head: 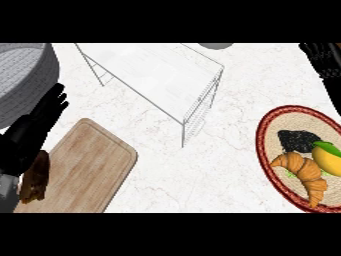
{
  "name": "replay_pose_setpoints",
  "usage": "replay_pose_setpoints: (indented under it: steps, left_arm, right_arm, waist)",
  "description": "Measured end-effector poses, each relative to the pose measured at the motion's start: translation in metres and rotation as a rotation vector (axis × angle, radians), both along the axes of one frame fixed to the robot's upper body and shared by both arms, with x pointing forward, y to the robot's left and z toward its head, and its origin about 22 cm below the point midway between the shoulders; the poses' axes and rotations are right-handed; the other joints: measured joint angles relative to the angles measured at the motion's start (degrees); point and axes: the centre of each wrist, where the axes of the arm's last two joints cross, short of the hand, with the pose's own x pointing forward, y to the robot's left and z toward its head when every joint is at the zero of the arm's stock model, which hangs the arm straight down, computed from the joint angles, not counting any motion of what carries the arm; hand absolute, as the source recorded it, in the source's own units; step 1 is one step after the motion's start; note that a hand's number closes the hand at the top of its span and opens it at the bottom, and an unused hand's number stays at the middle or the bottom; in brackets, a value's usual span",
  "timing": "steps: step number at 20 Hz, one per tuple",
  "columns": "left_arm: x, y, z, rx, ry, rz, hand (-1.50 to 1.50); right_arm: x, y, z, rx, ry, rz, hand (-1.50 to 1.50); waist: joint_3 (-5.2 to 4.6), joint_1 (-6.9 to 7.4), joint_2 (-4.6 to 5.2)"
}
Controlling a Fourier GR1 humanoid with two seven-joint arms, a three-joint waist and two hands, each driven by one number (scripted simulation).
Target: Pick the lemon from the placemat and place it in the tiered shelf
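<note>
Taking the wire shelf (162, 80) as landmark: the marble counter (195, 170) in front of it, between the cutting board (84, 170) to its left and the round placemat (272, 150) to its right, lies bare and passable. The shelf's top is open from above. Left of the shelf a grey basket (14, 75) and the left hand (36, 125) crowd the way, while the right hand (332, 62) stands beyond its right end.
</note>
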Motion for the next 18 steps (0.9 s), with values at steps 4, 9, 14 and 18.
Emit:
replay_pose_setpoints:
  steps: [4, 9, 14, 18]
  left_arm:
    - [-0.006, 0.010, -0.021, -0.028, 0.085, 0.080, 0.00]
    - [-0.019, 0.013, -0.058, -0.099, 0.237, 0.186, 0.00]
    - [-0.014, 0.010, -0.068, -0.134, 0.258, 0.198, 0.00]
    - [-0.009, 0.006, -0.071, -0.142, 0.279, 0.202, 0.00]
  right_arm:
    - [-0.003, -0.064, 0.008, 0.020, -0.005, -0.005, 1.50]
    - [-0.030, -0.152, 0.009, -0.140, 0.129, -0.182, 1.50]
    - [-0.062, -0.214, -0.023, -0.105, 0.273, -0.203, -1.50]
    - [-0.074, -0.237, -0.016, -0.158, 0.317, -0.165, -1.50]
  waist:
    - [-0.25, -0.31, 0.66]
    - [-0.37, -0.53, 2.21]
    - [0.06, 0.66, 2.07]
    - [0.21, 1.14, 1.78]
